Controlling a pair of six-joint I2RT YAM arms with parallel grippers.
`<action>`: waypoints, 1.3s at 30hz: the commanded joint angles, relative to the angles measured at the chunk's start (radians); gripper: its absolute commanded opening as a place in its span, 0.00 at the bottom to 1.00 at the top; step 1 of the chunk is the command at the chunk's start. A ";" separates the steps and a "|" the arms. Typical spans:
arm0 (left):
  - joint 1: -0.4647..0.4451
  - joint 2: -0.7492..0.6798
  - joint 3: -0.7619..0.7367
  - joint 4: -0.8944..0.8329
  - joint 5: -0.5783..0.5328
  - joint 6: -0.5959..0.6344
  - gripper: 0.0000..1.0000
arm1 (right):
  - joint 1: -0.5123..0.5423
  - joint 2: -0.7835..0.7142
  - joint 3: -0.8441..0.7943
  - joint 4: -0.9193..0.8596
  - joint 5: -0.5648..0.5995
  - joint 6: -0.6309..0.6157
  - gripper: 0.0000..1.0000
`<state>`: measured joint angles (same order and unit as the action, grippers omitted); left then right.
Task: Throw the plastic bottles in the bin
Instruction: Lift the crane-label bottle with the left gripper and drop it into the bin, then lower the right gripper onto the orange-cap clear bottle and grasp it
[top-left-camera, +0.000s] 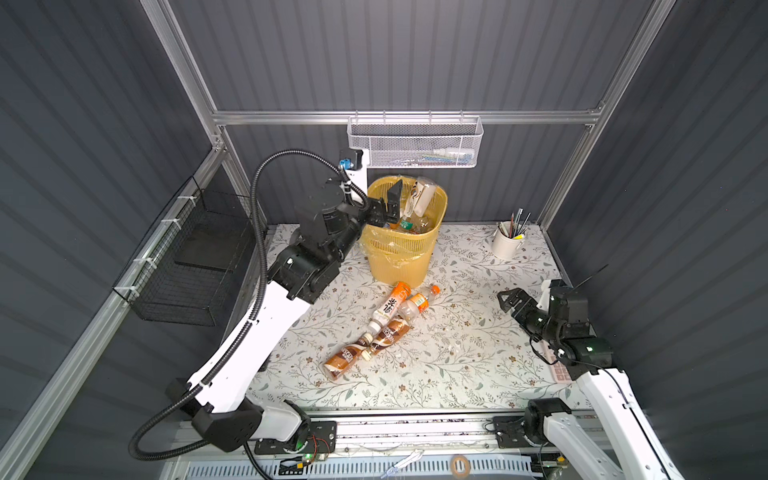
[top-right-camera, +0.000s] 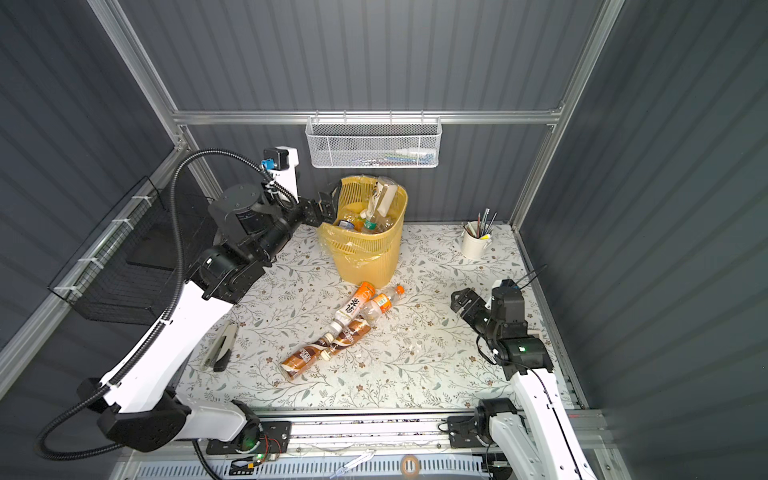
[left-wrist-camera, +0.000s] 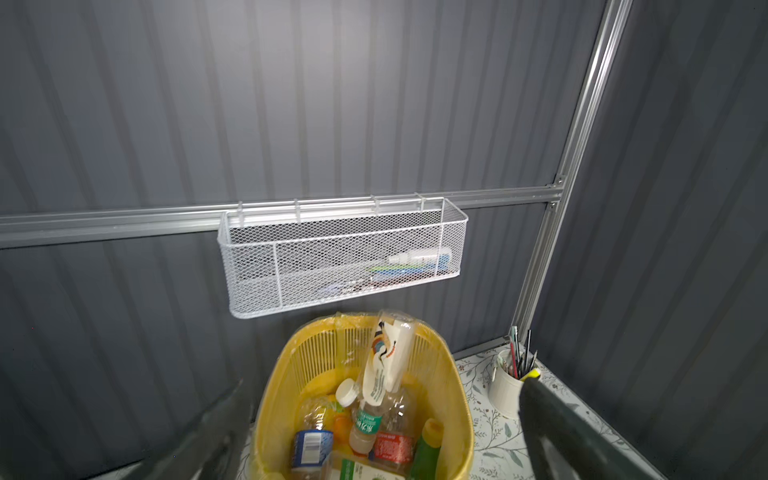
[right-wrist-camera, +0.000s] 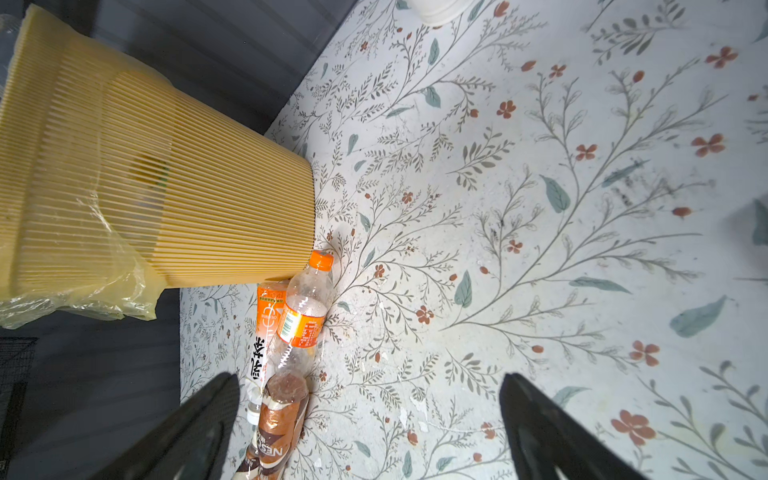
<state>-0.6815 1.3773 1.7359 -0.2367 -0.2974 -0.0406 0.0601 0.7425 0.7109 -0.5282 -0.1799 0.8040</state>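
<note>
The yellow bin (top-left-camera: 399, 253) (top-right-camera: 365, 257) stands at the back with several plastic bottles inside. My left gripper (top-left-camera: 385, 205) (left-wrist-camera: 382, 415) hangs open over its left rim, holding nothing. A white-labelled bottle (left-wrist-camera: 388, 357) (top-left-camera: 423, 194) stands on end in the bin, leaning on the far rim. Several more bottles lie clustered on the table in front: an orange-labelled one (top-left-camera: 392, 305), a clear orange-capped one (top-left-camera: 420, 302) (right-wrist-camera: 303, 316), and brown-labelled ones (top-left-camera: 388, 334) (right-wrist-camera: 276, 419). My right gripper (top-left-camera: 509, 301) (right-wrist-camera: 370, 415) is open to their right, low over the table.
A white mesh basket (top-left-camera: 413, 143) hangs on the back wall above the bin. A black wire basket (top-left-camera: 187, 266) hangs on the left wall. A white cup of pens (top-left-camera: 507, 243) stands back right. A stapler (top-right-camera: 220, 349) lies by the left arm.
</note>
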 joint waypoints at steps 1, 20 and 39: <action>-0.003 -0.009 -0.064 -0.100 -0.066 -0.028 1.00 | 0.010 0.010 -0.010 0.033 -0.032 0.024 0.99; -0.001 -0.349 -0.641 -0.370 -0.149 -0.229 1.00 | 0.227 0.218 -0.002 0.197 0.048 0.106 0.99; -0.002 -0.366 -0.898 -0.510 -0.091 -0.443 1.00 | 0.516 0.750 0.193 0.343 0.157 0.396 0.99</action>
<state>-0.6815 1.0218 0.8597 -0.7033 -0.3786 -0.4324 0.5568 1.4361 0.8600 -0.2165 -0.0273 1.1408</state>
